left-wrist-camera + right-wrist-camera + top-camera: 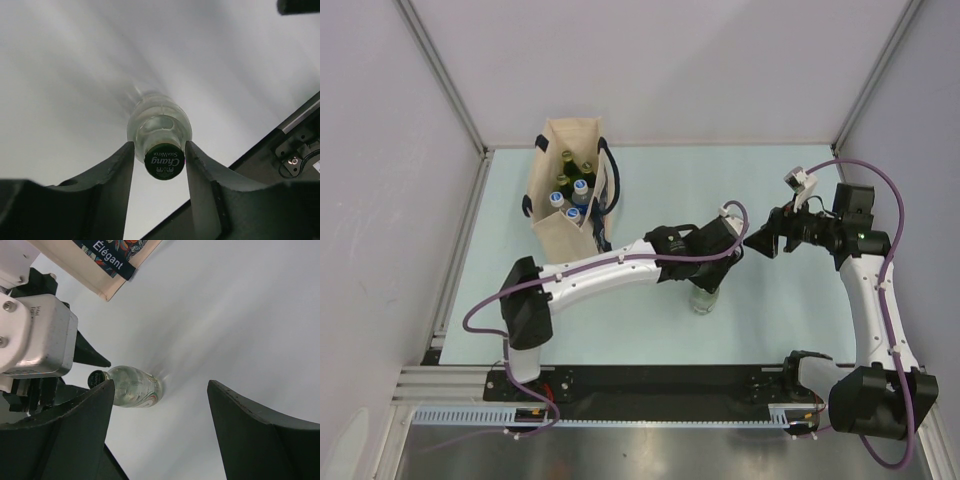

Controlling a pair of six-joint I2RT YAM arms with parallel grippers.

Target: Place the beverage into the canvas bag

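The Chang soda water bottle (159, 120) is stood upright on the bench (770, 320), a little toward 5 o'clock from the middle in the top view, so it's not in the bag yet. The left hand (160, 147) is set over it from above, with the green cap (164, 161) sat right between the two fingers. The gap is narrow, but whether the cap is actually squeezed can't be told. The right hand (160, 384) is held wide with nothing in it, near the bottle at roughly 2 o'clock from it. The canvas bag (560, 232) is parked upright at about 10 o'clock from the bottle, well apart. Several capped bottles (572, 190) are seen inside, and "Élégant" is printed on its patch.
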